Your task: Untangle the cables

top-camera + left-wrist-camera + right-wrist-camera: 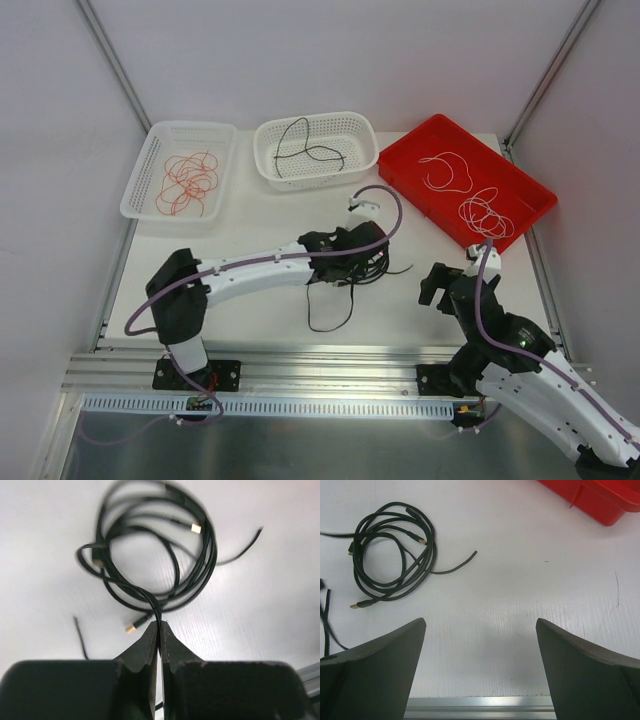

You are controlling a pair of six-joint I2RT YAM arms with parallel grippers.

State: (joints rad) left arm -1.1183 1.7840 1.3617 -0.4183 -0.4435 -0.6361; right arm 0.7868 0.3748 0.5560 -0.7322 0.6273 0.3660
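Pinching one strand of the black cords coiled mid-table, the left gripper has its tips pressed together on it. A separating pull looks to be in hand. Next comes a slow lift toward the middle white basket, while the right gripper, spread wide, holds nothing. The loops overlap, and the gold plugs may snag.

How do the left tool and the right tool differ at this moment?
The left tool is shut, pinching a black cable of the tangled bundle; the right tool stands wide open and holds nothing. The left tool is over the bundle; the right tool is over white table, near the red tray. Both have dark fingers.
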